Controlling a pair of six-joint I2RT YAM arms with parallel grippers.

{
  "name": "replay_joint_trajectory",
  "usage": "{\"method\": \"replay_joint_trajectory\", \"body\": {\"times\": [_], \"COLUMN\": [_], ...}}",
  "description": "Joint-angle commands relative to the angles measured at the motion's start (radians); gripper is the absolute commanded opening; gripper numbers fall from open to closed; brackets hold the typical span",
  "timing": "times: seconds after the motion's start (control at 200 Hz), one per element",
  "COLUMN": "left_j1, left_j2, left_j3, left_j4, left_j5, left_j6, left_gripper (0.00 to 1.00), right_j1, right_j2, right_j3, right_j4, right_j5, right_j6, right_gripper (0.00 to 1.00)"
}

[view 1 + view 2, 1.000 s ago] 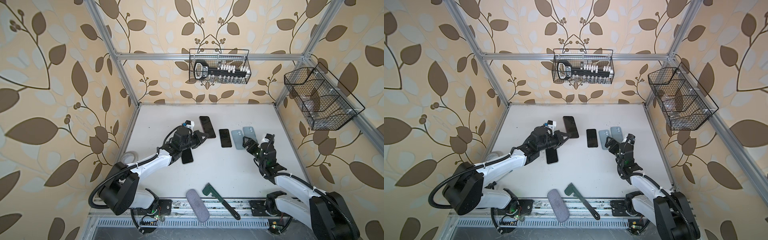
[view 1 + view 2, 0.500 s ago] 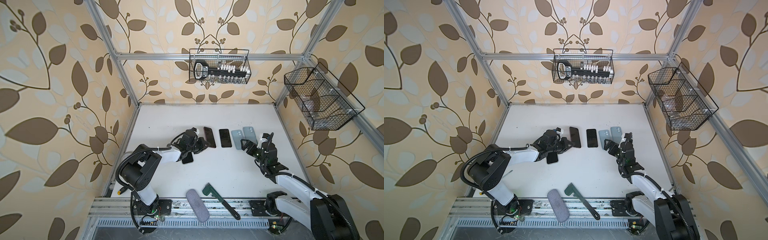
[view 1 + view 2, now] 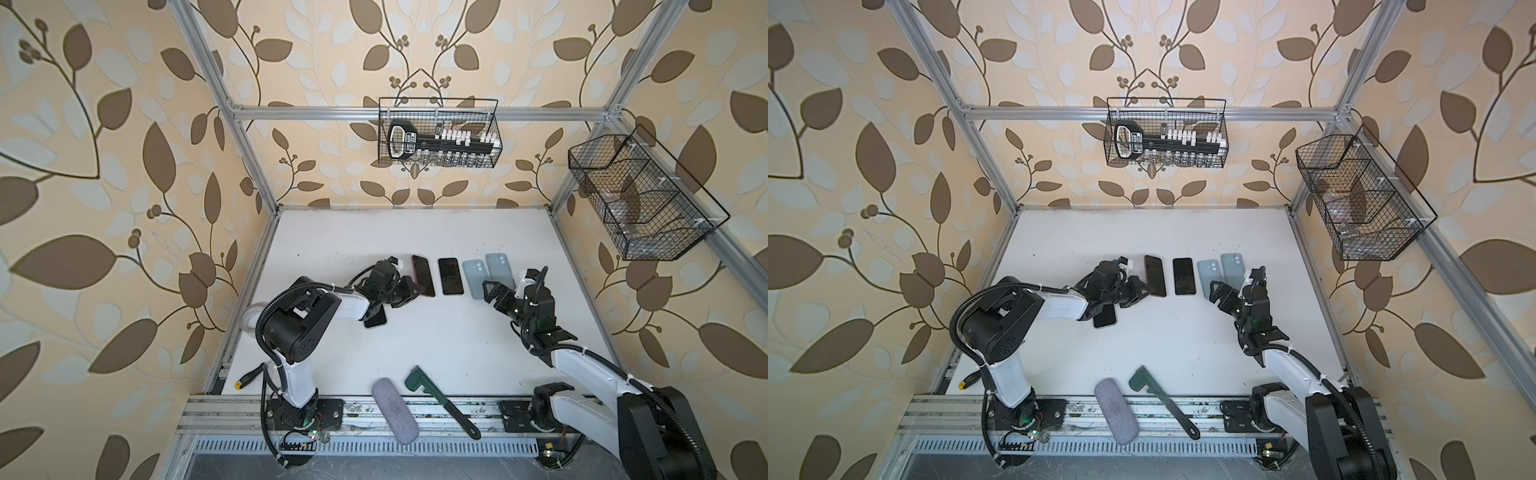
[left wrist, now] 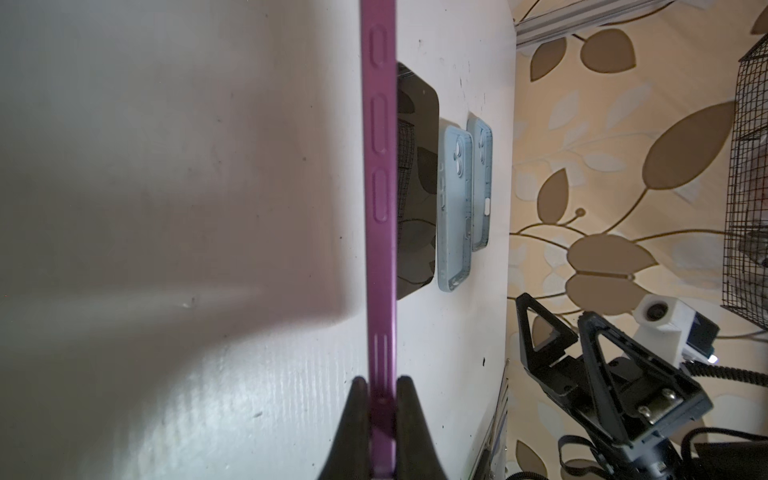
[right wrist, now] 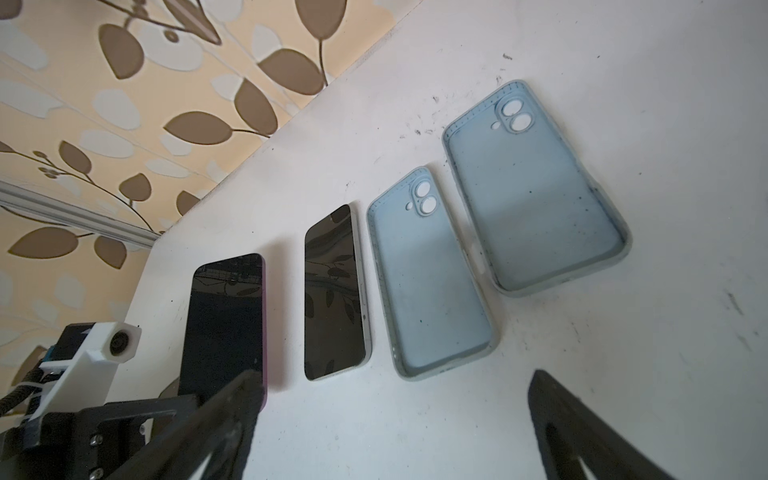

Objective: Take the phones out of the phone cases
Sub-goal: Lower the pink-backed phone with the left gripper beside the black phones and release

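White table (image 3: 436, 345). Purple-rimmed phone (image 3: 423, 275) held tilted in my left pincer (image 3: 417, 290) tips, dark phone (image 3: 450, 276) just past it. Blue case (image 3: 474, 279) and second blue case (image 3: 500, 270) lie ahead of my right pincer (image 3: 503, 287). Another phone (image 3: 376, 321) sits under my left wrist.

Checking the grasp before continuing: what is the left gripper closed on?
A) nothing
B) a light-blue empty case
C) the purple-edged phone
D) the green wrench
C: in the left wrist view the left gripper pinches the purple-edged phone by its thin edge.
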Motion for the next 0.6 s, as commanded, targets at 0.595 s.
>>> {"method": "replay_joint_trajectory", "body": {"times": [0.595], "left_j1": [0.017], "left_j2": [0.045], "left_j3": [0.038], "left_j4": [0.074], "left_j5": [-0.009], "left_j6": [0.05], "left_gripper": [0.16], "right_j1": [-0.021], "right_j2": [-0.006], "right_j3": [-0.045], "right_j4": [0.016], "right_j5": [-0.021], "right_j6": [-0.003], "right_gripper": [1.0]}}
